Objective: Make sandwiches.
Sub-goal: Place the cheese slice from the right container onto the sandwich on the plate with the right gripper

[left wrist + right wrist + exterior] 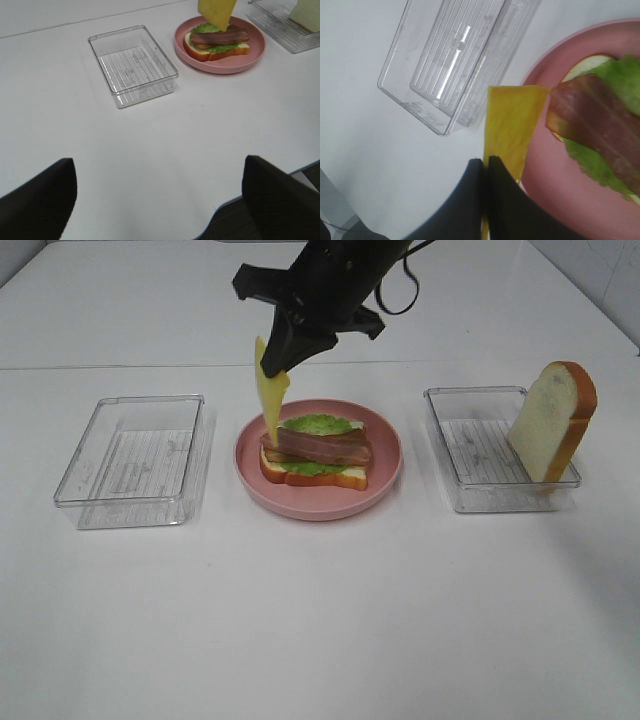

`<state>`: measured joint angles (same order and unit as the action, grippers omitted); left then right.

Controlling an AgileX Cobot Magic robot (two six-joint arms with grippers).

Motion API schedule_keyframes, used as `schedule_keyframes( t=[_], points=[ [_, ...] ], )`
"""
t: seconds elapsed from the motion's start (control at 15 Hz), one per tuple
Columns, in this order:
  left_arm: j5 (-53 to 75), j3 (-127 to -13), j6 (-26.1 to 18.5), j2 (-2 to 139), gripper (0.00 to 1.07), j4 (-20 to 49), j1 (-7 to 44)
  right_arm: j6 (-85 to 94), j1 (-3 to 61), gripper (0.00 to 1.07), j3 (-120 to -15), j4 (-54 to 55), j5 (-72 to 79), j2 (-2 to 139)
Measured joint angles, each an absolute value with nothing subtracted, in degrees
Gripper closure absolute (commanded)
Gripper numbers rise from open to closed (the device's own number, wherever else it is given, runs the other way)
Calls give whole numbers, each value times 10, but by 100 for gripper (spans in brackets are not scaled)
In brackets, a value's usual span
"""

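At the left of the high view you have one clear tray (130, 460) with nothing in it. Your left end effector (157, 162) is out of that view; its own camera shows the fingers spread wide over bare desk (320, 620), holding nothing.

Just left of centre, the right end effector (275, 358) reaches down from the top of the frame with its fingers pressed together on the upper edge of the cheese slice (270, 395). The slice hangs almost on edge, and its lower corner is at the left end of the stack (I can't tell whether it touches).

In the centre, the pink plate (320, 508) carries the sandwich so far: a bread slice (335, 478), ruffled lettuce (320, 424) and a bacon strip (325, 447) on top.

Treat the cheese as very light, thin and limp. Pinched at one edge it will likely swing and fold, so it probably wants dragging flat across the bacon, not dropping, and it may cling to a pad when you let go.

At the right, the second bread slice (550, 420) leans upright against the far corner of the other clear tray (465, 455), its crust well above the wall. It looks thick, light and somewhat squashy. The exposed top edge, pinched across the thickness, seems the best hold, and a gentle one, since the loose stack could slide when the slice lands.
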<state>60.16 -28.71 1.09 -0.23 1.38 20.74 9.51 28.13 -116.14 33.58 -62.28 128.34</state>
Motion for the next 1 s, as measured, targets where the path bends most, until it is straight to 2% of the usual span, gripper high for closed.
schedule_keyframes(
  t=[0.2, 0.47, 0.73, 1.0],
  points=[
    [602, -287, 11, -2, 22, 14, 207, 96, 289, 107, -1161, 367, -604, 1322],
    [602, -287, 11, -2, 22, 14, 207, 81, 276, 107, -1161, 333, -584, 1341],
    [602, -287, 11, -2, 22, 14, 207, 28, 264, 107, -1161, 230, -569, 1341],
    [602, -287, 11, -2, 22, 14, 207, 0, 262, 107, -1161, 172, -570, 1341]
  ],
)
